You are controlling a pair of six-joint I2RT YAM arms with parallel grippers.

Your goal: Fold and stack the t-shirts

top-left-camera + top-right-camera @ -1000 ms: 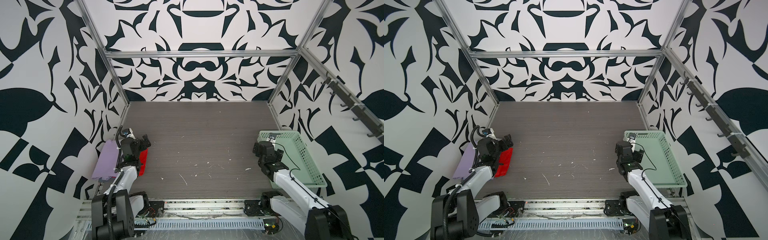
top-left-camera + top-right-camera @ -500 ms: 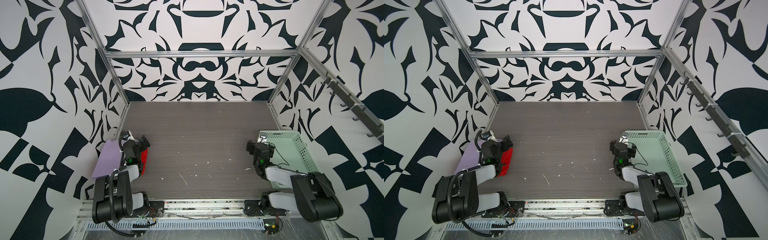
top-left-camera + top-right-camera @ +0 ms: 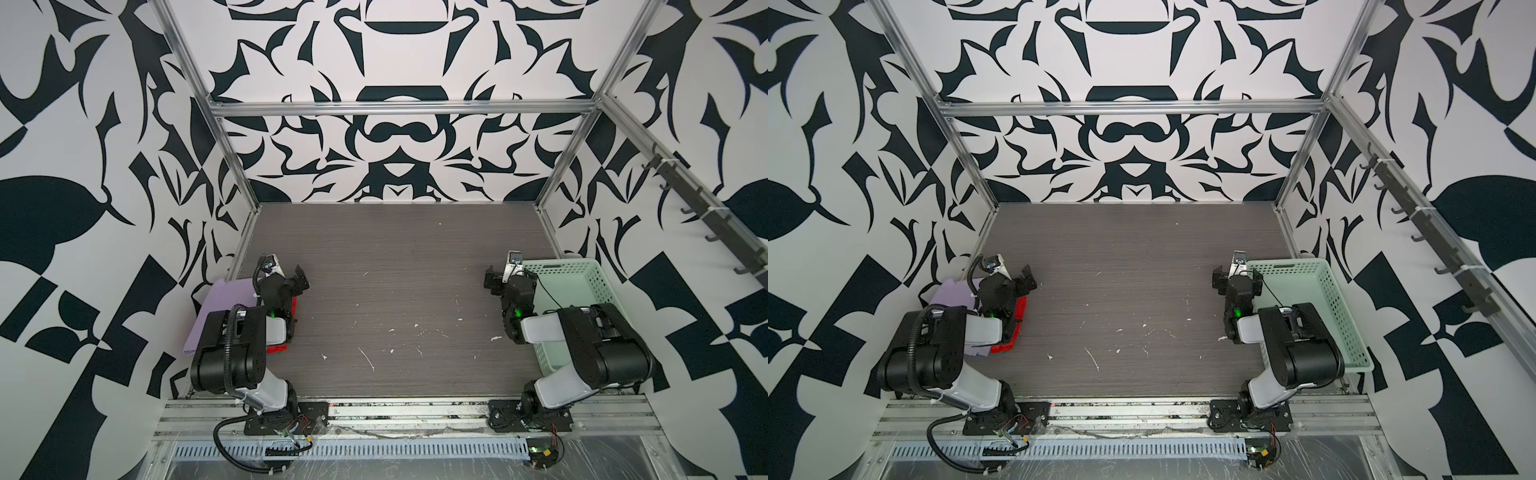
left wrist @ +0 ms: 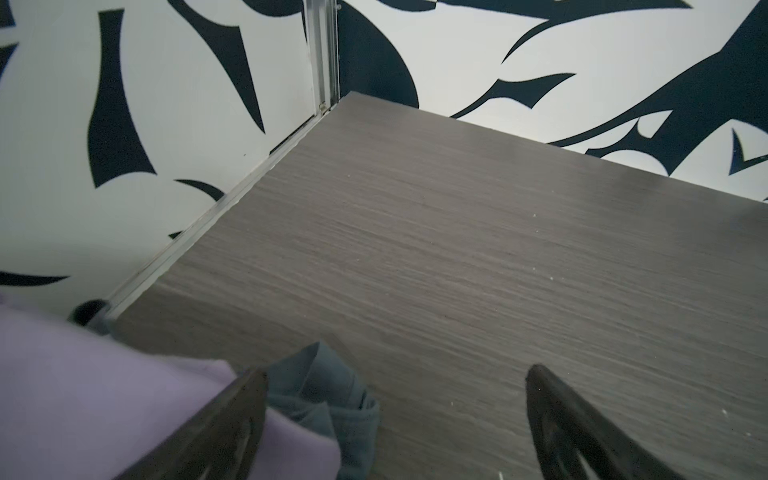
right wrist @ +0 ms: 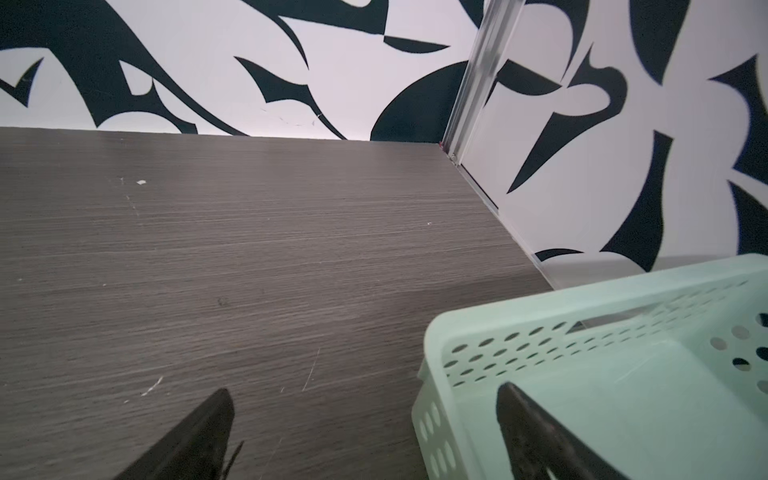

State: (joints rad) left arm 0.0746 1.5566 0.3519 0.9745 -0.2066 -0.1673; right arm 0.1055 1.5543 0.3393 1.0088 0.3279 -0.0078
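while both pairs of jaws stand spread wide and hold nothing, the left gripper (image 4: 395,374) hangs above the clothes at the left edge of the table (image 3: 395,257): lavender t-shirt (image 3: 220,307) lying over the grey-blue t-shirt (image 4: 328,390), red t-shirt (image 3: 1020,306) just beside. the right gripper (image 5: 365,392) hangs at a corner of the mint basket (image 5: 582,316), well apart from them.

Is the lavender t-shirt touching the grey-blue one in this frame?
Touching. The left wrist view shows the lavender t-shirt lying over part of the grey-blue t-shirt, their edges meeting with no gap.
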